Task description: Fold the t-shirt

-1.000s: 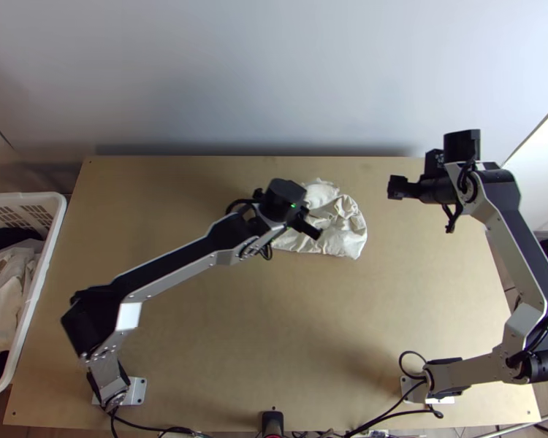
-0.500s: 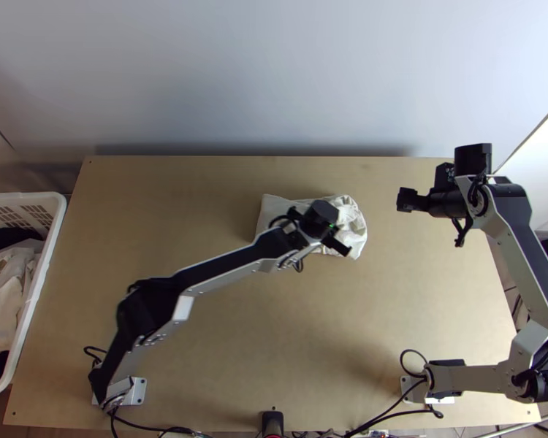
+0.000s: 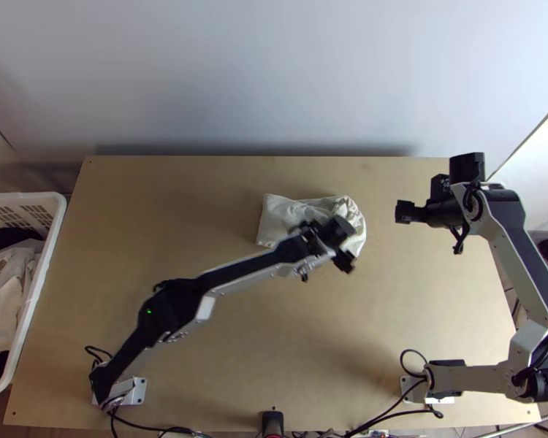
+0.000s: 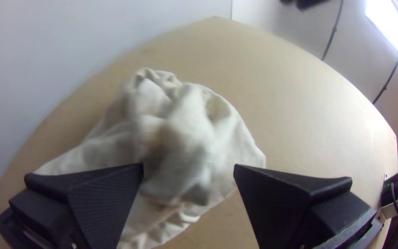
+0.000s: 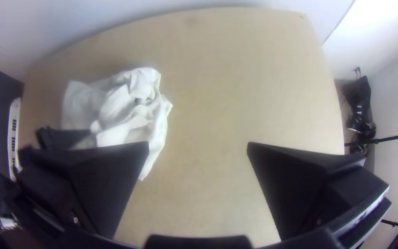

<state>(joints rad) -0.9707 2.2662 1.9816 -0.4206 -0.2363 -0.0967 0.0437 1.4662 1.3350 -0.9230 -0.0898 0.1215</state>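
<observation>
At the near edge of the table, the left base and right base stand close to opposite corners, cables running along the edge between them. Just beyond the left edge, a white basket holds clothes, its rim running along the tabletop. A broad stretch of wood lies between the bases and the shirt, which sits in the far half of the table, just right of its middle.

Over the shirt's near right side, the left gripper has its jaws wide apart and grips nothing; whether it touches the cloth cannot be told. The shirt lies flatter at its left end, with a fairly straight edge there, and bunched in loose folds at its right. To the right, well apart from the shirt and across a span of bare wood, the right gripper has its jaws spread wide and grips nothing, table wood in view between them. Behind the shirt, a strip of wood runs to the far edge and the pale wall.
</observation>
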